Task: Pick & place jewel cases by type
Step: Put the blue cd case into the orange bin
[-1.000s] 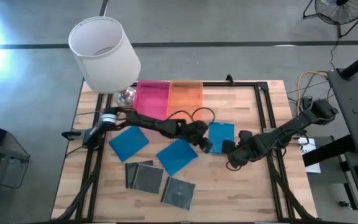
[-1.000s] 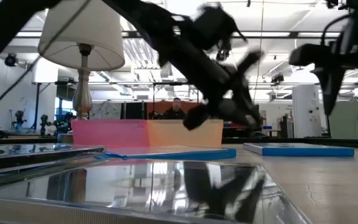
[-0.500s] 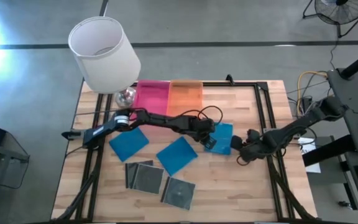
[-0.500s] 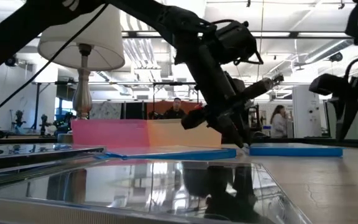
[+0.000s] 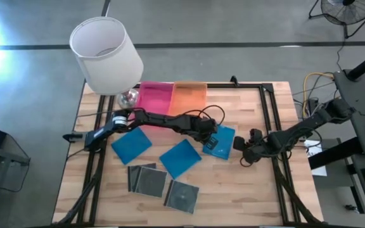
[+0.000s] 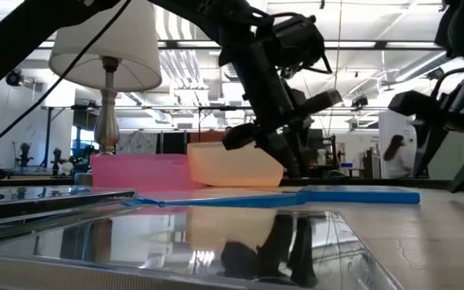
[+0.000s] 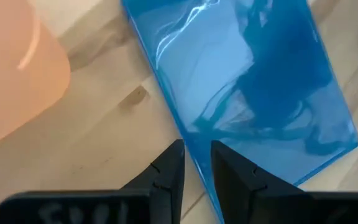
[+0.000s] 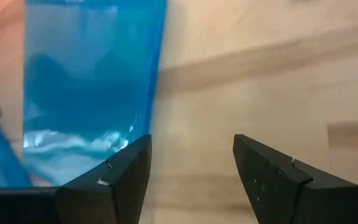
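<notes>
Blue and glossy, the flat square plastic jewel case (image 5: pixel 220 141) lies on the wooden table (image 5: pixel 246 183) right of centre, between the two grippers and below the orange translucent tray (image 5: pixel 189 98). The left gripper (image 5: pixel 208 139) is on it: in the left wrist view its narrow-set fingers (image 7: pixel 169 177) straddle the case's near edge (image 7: pixel 194 163), seemingly pinching that rim, with the rest of the case running away from the hand. The right gripper (image 5: pixel 249 149), jaws apart and empty, hovers just beside the case's far side. The left arm is plainly the nearer one.
</notes>
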You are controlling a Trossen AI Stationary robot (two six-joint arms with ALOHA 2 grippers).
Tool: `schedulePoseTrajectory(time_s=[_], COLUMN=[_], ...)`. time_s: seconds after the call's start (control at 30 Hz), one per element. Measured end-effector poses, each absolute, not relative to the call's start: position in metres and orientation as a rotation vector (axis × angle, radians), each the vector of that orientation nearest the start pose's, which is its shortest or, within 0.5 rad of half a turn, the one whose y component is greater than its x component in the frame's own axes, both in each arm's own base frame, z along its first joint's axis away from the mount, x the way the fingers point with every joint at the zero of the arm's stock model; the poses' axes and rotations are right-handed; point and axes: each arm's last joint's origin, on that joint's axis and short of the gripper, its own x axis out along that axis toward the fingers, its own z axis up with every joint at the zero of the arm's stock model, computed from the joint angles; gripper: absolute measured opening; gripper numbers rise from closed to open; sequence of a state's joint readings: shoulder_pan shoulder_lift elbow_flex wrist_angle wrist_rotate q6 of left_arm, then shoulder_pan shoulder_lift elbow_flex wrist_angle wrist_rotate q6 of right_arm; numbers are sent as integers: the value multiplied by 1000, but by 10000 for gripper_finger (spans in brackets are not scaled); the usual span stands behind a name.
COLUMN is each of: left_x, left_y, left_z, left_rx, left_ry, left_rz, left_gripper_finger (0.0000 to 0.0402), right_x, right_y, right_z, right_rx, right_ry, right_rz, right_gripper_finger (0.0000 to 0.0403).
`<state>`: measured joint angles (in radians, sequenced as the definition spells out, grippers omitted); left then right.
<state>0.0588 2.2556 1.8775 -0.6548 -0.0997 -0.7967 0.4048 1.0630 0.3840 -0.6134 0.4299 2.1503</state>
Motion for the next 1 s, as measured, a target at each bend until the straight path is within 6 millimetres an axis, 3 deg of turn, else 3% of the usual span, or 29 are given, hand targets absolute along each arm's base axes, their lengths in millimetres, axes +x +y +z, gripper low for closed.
schedulePoseTrajectory(time_s=[0.23, 0.47, 0.67, 1.0], left_x=[482, 483, 483, 484], left_y=[33, 12, 10, 11], left_z=[186, 198, 189, 186], left_rx=[-793, -714, -671, -861], left_ry=[928, 907, 882, 891], left_rz=[596, 546, 558, 551], left_gripper_finger=[60, 60, 60, 93], right_x=[141, 141, 142, 148], right_y=[46, 46, 46, 48], right_z=[137, 137, 137, 140], right_rx=[1356, 1359, 1358, 1273], right_ry=[585, 588, 590, 575], right_rz=[-1112, -1110, -1098, -995], right_gripper_finger=[222, 222, 222, 222])
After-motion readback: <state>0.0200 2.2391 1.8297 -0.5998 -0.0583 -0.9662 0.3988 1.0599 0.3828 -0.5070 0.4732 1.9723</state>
